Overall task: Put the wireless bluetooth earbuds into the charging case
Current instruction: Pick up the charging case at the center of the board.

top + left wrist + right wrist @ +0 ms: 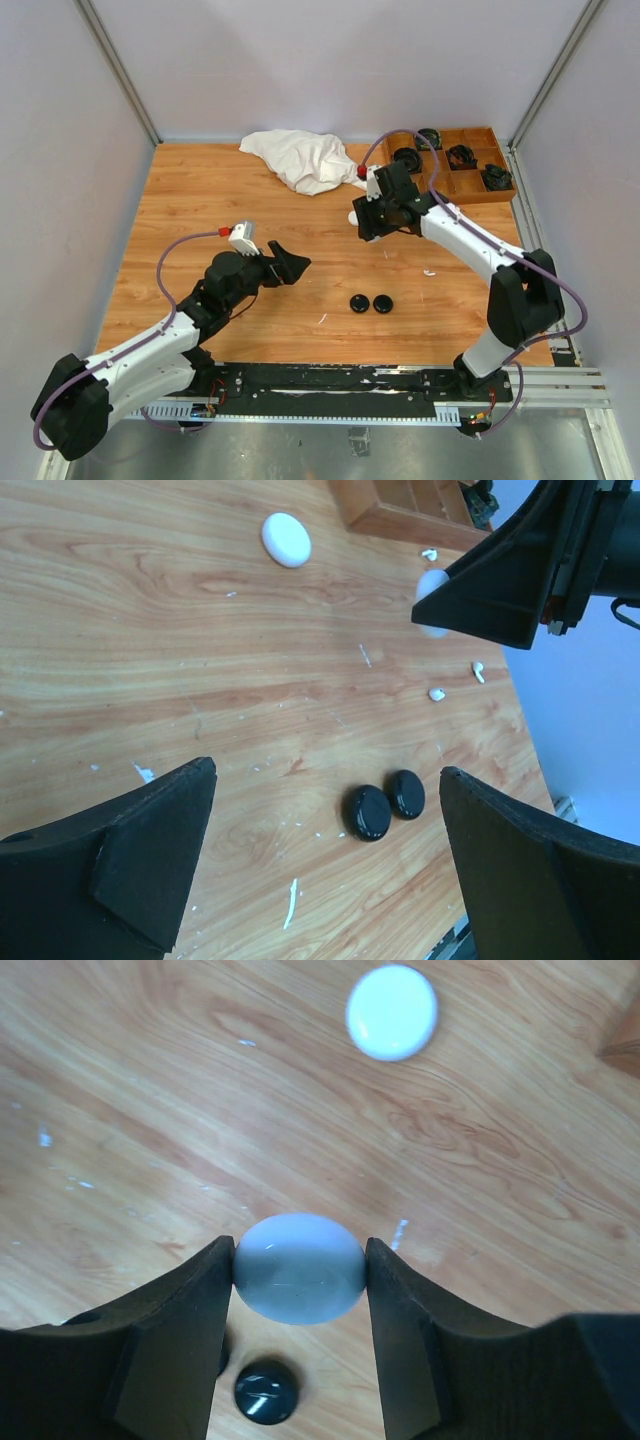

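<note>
The left gripper (287, 262) (325, 770) hangs over the bench's left-centre, nearer the near edge. Its black jaws are spread wide w/ nothing btwn them and touch nothing. In the left wrist view bare wood shows through the gap.

Just right of it, approx mid-bench toward the near edge, two glossy black round puck-like cases (370, 303) (387, 804) lie closed, side by side and touching or almost.

A crumpled white cloth (300, 160) sits at the far edge, about centre.

The right gripper (362, 218) (298, 1250) is right of centre, toward the far edge. Its jaws are pressed onto a glossy white oval charging case (298, 1268) (433, 590), one finger on each side, the case closed and held above the wood. A second white round case (392, 1012) (286, 538) lies flat on the bench further out, apart from the gripper.

The tiny white stemmed plastic earbuds (478, 670) (428, 271) lie loose on the wood toward the right edge. Two are close together in the left wrist view; none are in any case. Other white specks are too small to tell.

A brown wooden compartment tray (470, 196) (400, 515) fills the far right corner, w/ coiled black items (461, 156) in its sections.
</note>
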`<action>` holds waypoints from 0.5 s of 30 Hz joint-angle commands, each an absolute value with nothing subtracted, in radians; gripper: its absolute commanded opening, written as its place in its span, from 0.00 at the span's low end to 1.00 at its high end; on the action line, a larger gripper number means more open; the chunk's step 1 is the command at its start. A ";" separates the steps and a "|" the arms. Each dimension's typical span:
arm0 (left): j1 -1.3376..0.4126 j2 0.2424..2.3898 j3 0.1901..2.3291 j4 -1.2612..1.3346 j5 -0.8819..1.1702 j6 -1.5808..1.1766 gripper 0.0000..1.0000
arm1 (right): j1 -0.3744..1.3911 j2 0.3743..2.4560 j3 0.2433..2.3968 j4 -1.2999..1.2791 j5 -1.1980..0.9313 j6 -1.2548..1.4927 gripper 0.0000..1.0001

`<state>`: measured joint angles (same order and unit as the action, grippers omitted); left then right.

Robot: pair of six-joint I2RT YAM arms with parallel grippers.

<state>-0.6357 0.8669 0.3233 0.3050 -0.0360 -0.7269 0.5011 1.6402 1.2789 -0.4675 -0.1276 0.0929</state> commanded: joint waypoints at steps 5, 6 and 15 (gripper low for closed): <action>-0.659 0.887 0.347 0.468 -0.011 -0.655 0.99 | 0.629 1.476 1.165 -0.244 -0.069 0.303 0.53; -0.670 0.890 0.342 0.492 -0.014 -0.649 0.99 | 0.645 1.451 1.148 -0.223 -0.060 0.319 0.53; -0.769 0.966 0.339 0.676 -0.052 -0.562 0.95 | 0.740 1.320 0.999 -0.036 -0.057 0.477 0.53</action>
<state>-0.7406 0.9329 0.3237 0.5457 -0.0292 -0.6281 0.7078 1.3773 1.0554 -0.1638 -0.0822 0.3614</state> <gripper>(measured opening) 0.964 0.537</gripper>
